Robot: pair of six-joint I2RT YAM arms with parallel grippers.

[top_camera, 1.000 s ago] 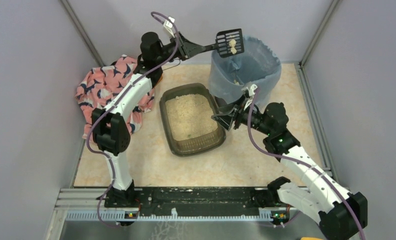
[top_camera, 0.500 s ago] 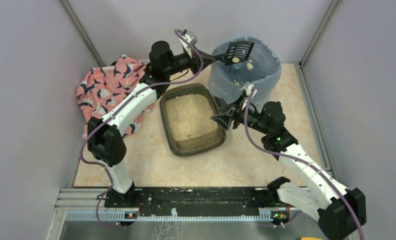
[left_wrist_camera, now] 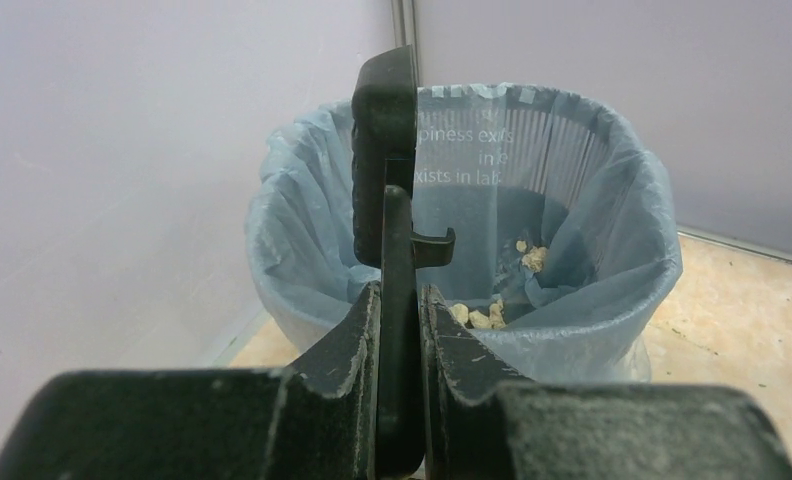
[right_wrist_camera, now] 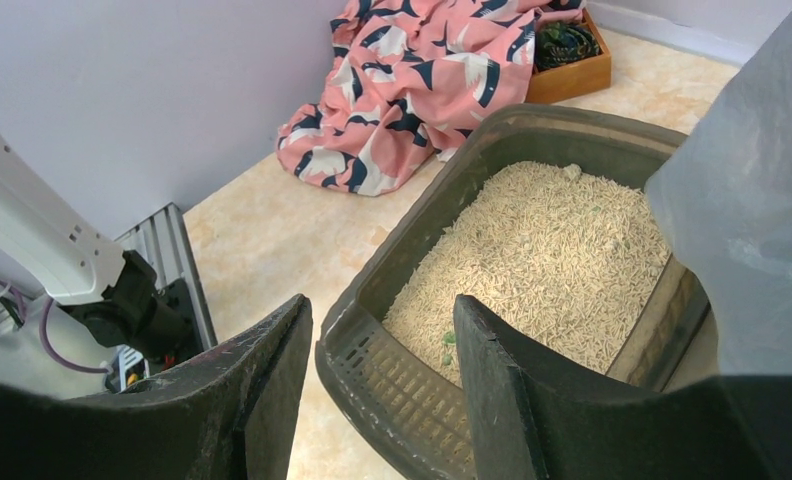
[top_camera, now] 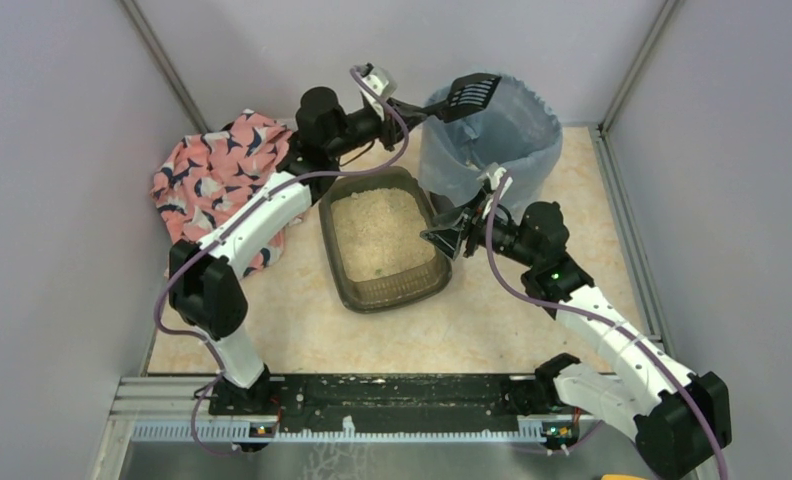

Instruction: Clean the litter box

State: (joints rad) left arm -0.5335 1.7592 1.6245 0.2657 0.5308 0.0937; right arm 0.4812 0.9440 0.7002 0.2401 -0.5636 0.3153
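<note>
The litter box point(top_camera: 392, 296), a dark grey-brown tray of beige granules, sits mid-table. My left gripper point(top_camera: 402, 105) is shut on the handle of the black slotted scoop point(top_camera: 472, 92), which is turned on edge over the blue-lined bin point(top_camera: 512, 140). In the left wrist view the fingers point(left_wrist_camera: 357, 330) clamp the scoop handle point(left_wrist_camera: 384, 150), and pale clumps point(left_wrist_camera: 482, 317) lie inside the bin point(left_wrist_camera: 612, 300). My right gripper point(top_camera: 444, 235) is open at the box's right wall. In the right wrist view it point(right_wrist_camera: 380, 305) straddles the box rim point(right_wrist_camera: 392, 380), one finger outside, one over the granules.
A pink patterned cloth point(top_camera: 222, 170) lies left of the box, with a wooden box point(right_wrist_camera: 572, 50) behind it. Grey enclosure walls stand close on three sides. The bin stands right behind the litter box. A few green bits point(right_wrist_camera: 447, 345) lie in the granules.
My left arm swung the scoop over the bin and rolled it on edge. The clumps dropped off it into the bin. The right gripper stayed put.
</note>
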